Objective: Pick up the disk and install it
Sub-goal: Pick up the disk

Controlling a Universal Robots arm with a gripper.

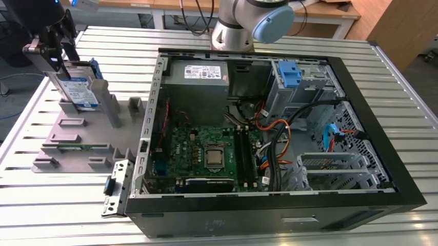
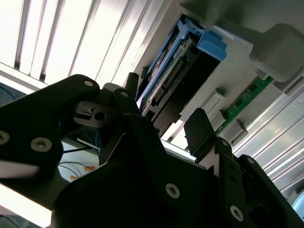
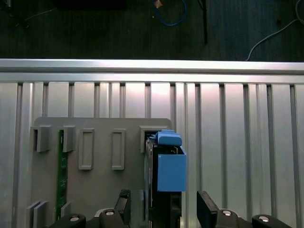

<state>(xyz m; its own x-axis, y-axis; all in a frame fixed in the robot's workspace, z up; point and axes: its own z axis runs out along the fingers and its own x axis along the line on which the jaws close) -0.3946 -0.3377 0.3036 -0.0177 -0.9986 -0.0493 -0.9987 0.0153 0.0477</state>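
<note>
- The disk [image 1: 74, 82] stands on edge in a slot of the grey stand [image 1: 96, 139]. It's at the stand's corner, close by the table [image 1: 55, 215] edge on the exterior view's left.
- A white-and-blue label [image 1: 82, 95] covers its broad face, but the print is too small to make out from here.
- A blue rail [image 3: 171, 172] runs along the disk's side.
- Over in the open computer case [image 1: 239, 223], the power-supply box [image 1: 198, 84] sits at a far corner. It wears a white sticker [image 1: 204, 73], and that writing is also too small to read.
- Now the claw [image 3: 165, 205]: it hangs right over the disk's top edge, spread wide.
- One black finger stands on either side of the disk. Those fingers [image 3: 207, 209] each leave a gap to it, so the claw has hold of nothing.
- The second wrist view shows the same, with the disk's connector edge between the two fingers.
- A green memory stick [image 3: 61, 166] lies in another slot of the stand, well apart from the disk.
</note>
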